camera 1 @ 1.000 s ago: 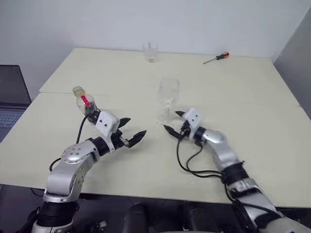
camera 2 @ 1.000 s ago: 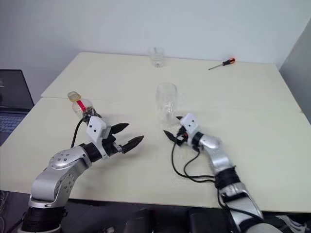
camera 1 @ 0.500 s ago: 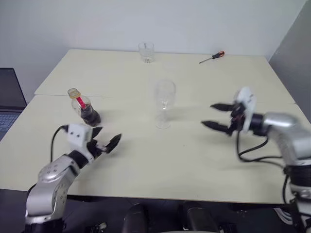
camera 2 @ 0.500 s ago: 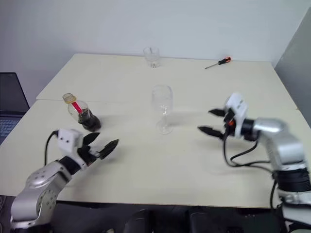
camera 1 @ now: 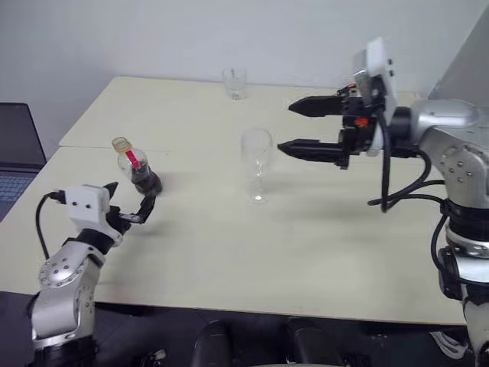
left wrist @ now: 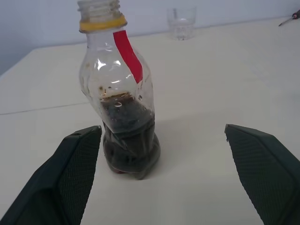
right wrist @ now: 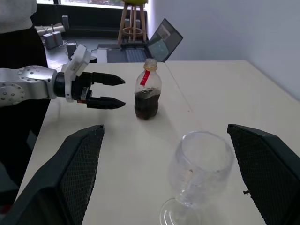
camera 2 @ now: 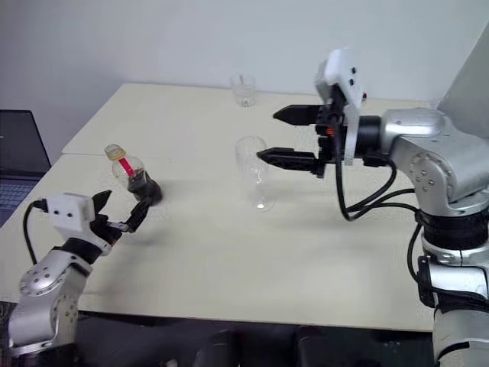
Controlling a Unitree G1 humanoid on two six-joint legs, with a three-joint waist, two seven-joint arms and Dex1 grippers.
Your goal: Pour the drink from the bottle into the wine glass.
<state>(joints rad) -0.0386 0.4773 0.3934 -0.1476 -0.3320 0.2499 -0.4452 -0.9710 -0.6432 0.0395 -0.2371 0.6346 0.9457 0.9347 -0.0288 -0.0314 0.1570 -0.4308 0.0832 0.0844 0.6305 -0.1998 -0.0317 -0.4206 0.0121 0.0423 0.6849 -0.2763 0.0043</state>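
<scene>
Looking across the counter (camera 1: 321, 229), pale cream, two slabs butted w/ a seam running across it. Task stuff sits mid-counter; a short tumbler (camera 1: 235, 82) stands at the far edge, not part of this.

My right claw (camera 1: 300, 128) is up in the air, above the rim of the wine glass (camera 1: 257, 164), pointing toward my left, jaws spread wide, empty. Glass is upright on its foot, empty, just beyond the fingertips and a bit below them, not touching.

My left claw (camera 1: 128, 202) is low, near the counter surface, jaws also spread wide, nothing in them. Bottle (camera 1: 135, 167) stands upright just ahead of it, long axis vertical, yellow ring at the neck, red label strip, mouth looks uncapped in the left wrist view. The drink (left wrist: 127, 140) fills roughly the lower half, dark brown.

Key relation: bottle lies straight ahead of the left claw, and in the left wrist view it sits off-centre in the gap, close by one finger (left wrist: 61, 183), w/ the other finger well clear. No contact yet as far as I can tell. Left arm is clearly the nearer one to the bottle; right arm is nearer the glass.

My read: pre-grasp stage, pour not begun. Next likely needs the left claw to advance and centre on the bulbous body before closing. Risk: the near finger nudging the bottle over, open mouth = spill.
</scene>
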